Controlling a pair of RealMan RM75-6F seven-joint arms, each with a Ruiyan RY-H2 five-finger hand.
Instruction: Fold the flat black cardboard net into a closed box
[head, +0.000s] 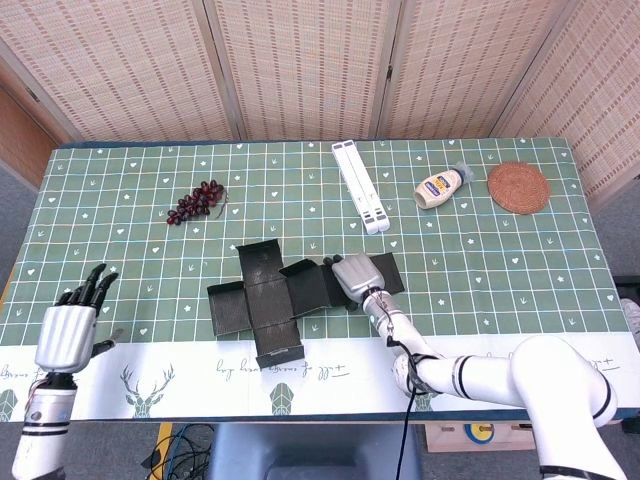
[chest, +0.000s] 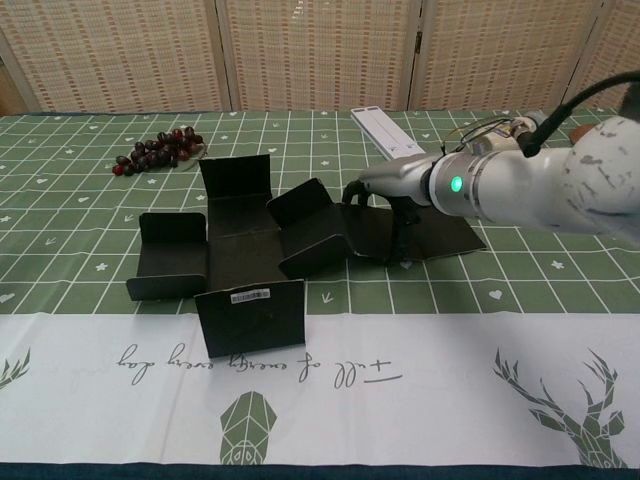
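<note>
The black cardboard net (head: 250, 300) lies partly folded on the green tablecloth, with several flaps standing up. In the chest view the net (chest: 240, 260) shows a labelled front flap (chest: 250, 318) upright and a right panel (chest: 305, 225) tilted up. My right hand (head: 355, 278) rests on the net's flat right flap (chest: 440, 235), its fingertips (chest: 350, 193) against the tilted panel and one digit pressing down on the flap. It grips nothing. My left hand (head: 68, 335) hovers at the table's front left corner, fingers spread and empty, well away from the net.
A bunch of dark grapes (head: 196, 202) lies behind the net on the left. A white folded stand (head: 360, 186), a mayonnaise bottle (head: 440, 187) and a woven coaster (head: 518, 187) sit at the back right. A white printed strip (chest: 320, 390) runs along the front edge.
</note>
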